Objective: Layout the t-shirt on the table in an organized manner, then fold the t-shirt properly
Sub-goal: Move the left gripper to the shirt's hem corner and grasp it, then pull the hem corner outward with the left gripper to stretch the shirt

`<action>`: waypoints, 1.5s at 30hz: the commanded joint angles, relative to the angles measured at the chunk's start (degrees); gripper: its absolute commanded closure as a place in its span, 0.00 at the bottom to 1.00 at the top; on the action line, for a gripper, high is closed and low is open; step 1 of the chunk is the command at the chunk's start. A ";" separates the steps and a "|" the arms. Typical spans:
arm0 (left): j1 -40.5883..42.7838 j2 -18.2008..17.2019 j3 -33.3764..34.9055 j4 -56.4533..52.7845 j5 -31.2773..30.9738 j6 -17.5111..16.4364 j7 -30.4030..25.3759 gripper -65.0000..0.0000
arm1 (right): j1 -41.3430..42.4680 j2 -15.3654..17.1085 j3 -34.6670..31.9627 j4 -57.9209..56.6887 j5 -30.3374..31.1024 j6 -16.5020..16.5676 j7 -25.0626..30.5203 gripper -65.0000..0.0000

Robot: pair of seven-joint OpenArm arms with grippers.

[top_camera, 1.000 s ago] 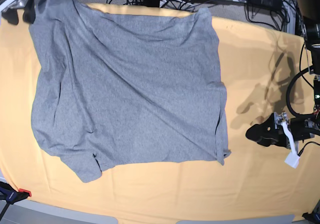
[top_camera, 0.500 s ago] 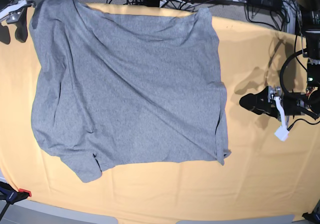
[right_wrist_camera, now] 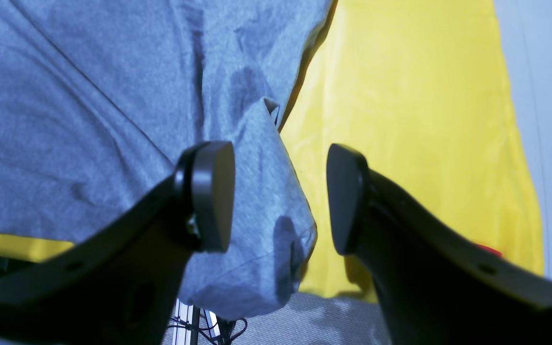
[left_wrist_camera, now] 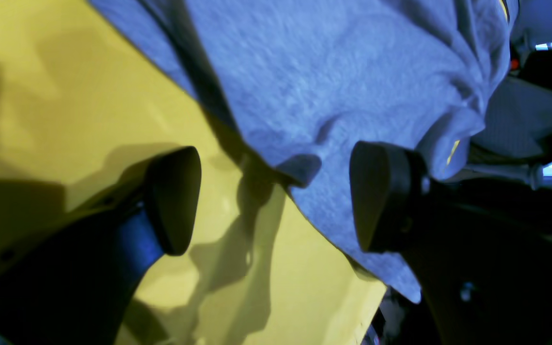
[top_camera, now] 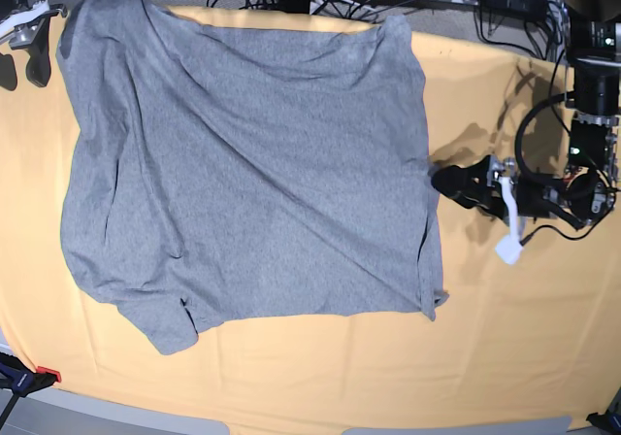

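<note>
Base view: the t-shirt [top_camera: 247,173] is spread over the surface [top_camera: 505,338], left of centre. Its right edge is neared by the left gripper [top_camera: 439,180], released; the right gripper [top_camera: 21,66], upper left, is likewise unclenched, probably for straightening.

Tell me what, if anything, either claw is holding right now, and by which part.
Nothing is held. The left claw is open at the t-shirt edge; the right claw is open over a corner.

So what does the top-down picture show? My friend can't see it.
A grey t-shirt lies spread out, a bit wrinkled, on a yellow-orange table. One robot gripper, the left gripper, reaches toward the shirt's edge on the picture's right. The right gripper sits open by the shirt's far corner at the picture's top left.
</note>
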 commanded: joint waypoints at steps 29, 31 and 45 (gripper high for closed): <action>-1.55 4.44 8.00 0.90 -1.39 -0.20 -0.58 1.00 | -0.33 0.83 0.42 0.74 1.03 0.35 1.73 0.49; -2.43 3.63 8.00 0.90 -1.39 -0.24 -0.58 1.00 | -0.33 0.83 0.42 0.74 1.11 0.35 1.75 0.49; -15.34 -7.41 8.00 0.87 -1.39 -1.75 -0.58 1.00 | 0.02 0.83 -1.55 0.74 8.37 2.20 2.10 0.49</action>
